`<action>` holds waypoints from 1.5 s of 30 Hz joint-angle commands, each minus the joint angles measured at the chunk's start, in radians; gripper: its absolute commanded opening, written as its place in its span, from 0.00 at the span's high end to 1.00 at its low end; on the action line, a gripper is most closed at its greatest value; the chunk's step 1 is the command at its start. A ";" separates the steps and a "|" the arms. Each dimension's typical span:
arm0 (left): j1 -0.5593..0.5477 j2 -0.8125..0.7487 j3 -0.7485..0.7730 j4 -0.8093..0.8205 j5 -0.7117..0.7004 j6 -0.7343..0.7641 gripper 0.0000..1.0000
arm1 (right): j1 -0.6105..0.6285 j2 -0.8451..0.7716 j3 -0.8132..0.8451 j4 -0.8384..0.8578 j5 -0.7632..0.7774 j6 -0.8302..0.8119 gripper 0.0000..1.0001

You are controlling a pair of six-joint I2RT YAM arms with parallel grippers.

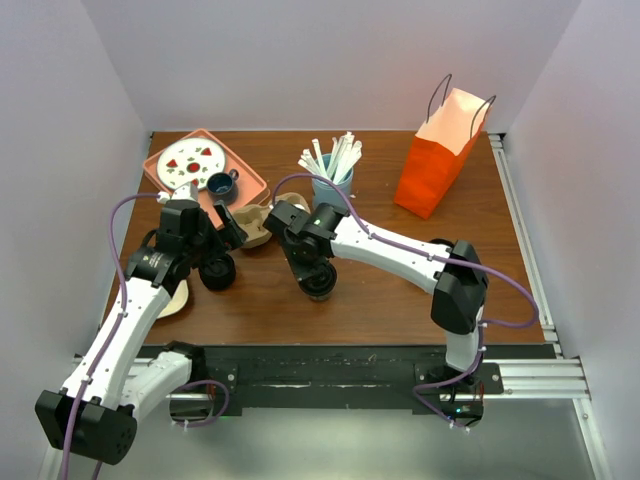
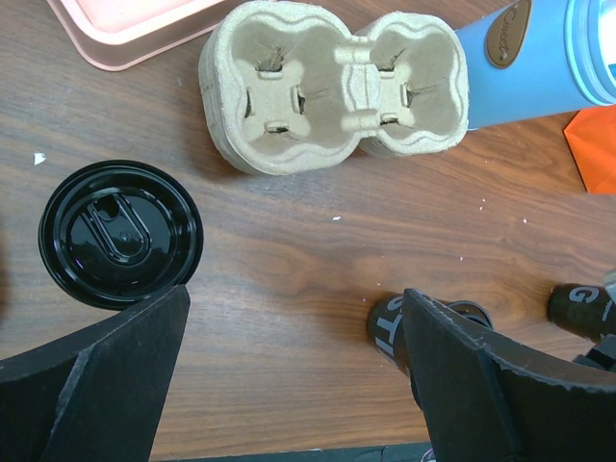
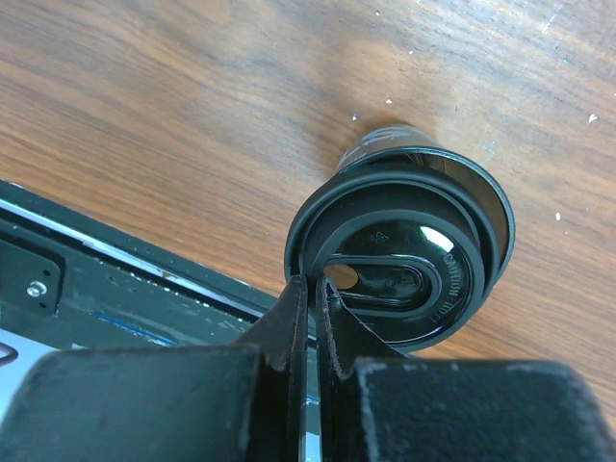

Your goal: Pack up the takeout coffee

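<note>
I've got the right tool (image 3: 310,284) shut, tips on the near rim of one cup's lid (image 3: 414,260); left tool (image 2: 295,298) wide open, second cup (image 2: 120,234) just ahead-left, carrier (image 2: 332,82) beyond; I'd grip these light, crushable cups mid-wall, not by slick lids.

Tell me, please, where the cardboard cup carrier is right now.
In the left wrist view the cardboard cup carrier lies at the top centre, empty, between the pink tray on its left and the blue cup on its right.
</note>
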 commanded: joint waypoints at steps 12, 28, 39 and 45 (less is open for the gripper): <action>0.003 0.004 0.018 -0.010 -0.007 0.019 0.03 | 0.011 0.001 0.068 -0.060 0.065 0.014 1.00; 0.003 0.008 0.014 -0.004 0.001 0.015 0.03 | 0.011 0.002 0.029 -0.031 0.050 0.018 0.97; 0.003 0.013 0.008 0.011 0.015 0.016 0.03 | 0.011 0.018 0.020 -0.017 0.048 0.012 0.89; 0.003 0.010 0.023 0.004 0.021 0.026 0.03 | 0.011 0.005 0.025 -0.017 0.057 0.012 0.84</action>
